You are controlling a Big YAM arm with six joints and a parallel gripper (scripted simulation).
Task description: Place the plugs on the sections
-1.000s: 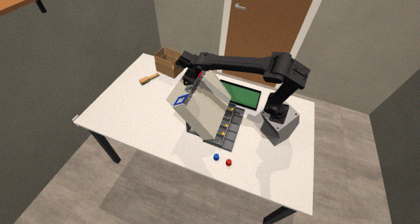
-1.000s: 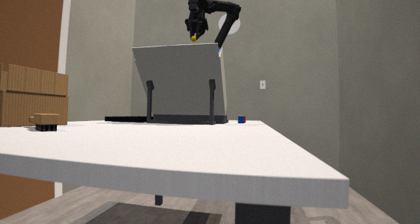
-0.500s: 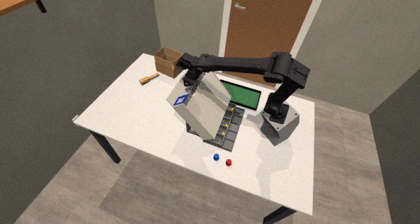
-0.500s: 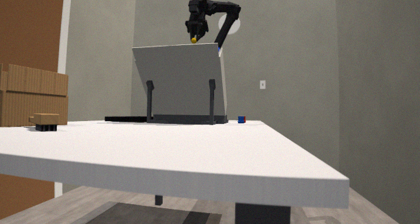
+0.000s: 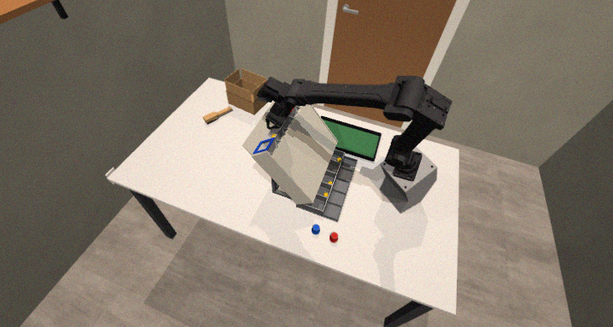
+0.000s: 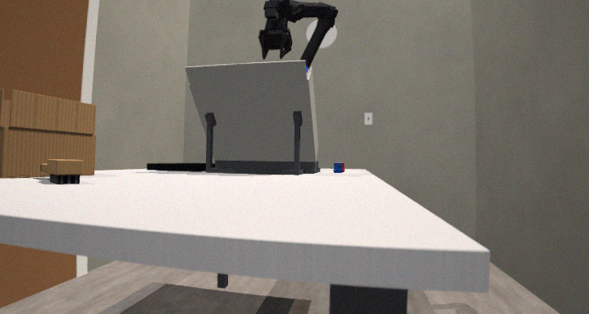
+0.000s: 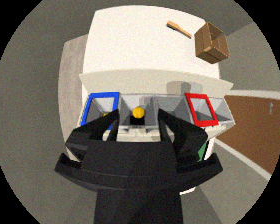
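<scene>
My gripper (image 5: 274, 122) (image 6: 275, 52) (image 7: 138, 112) is open, just above the top edge of the slanted grey cover (image 5: 300, 153) (image 6: 251, 110). A yellow marble (image 7: 138, 113) (image 5: 273, 135) lies free below the fingers, in the unbanded funnel right beside the blue-banded funnel (image 5: 263, 146) (image 7: 100, 106). The red-banded funnel (image 7: 203, 110) is further along the row. The sectioned tray (image 5: 338, 202) at the cover's foot holds three yellow marbles (image 5: 339, 159) (image 5: 329, 182) (image 5: 325, 194) in separate sections. The blue plug (image 5: 316, 228) (image 6: 336, 167) and red plug (image 5: 333, 236) (image 6: 342, 167) stand on the table in front of it.
A green pad (image 5: 353, 138) lies behind the cover, beside the arm's base (image 5: 406, 179). A cardboard box (image 5: 244, 89) (image 6: 41, 134) (image 7: 212, 43) and a wooden brush (image 5: 217, 114) (image 6: 61, 166) (image 7: 179, 28) sit at the far left end of the white table (image 5: 192, 166).
</scene>
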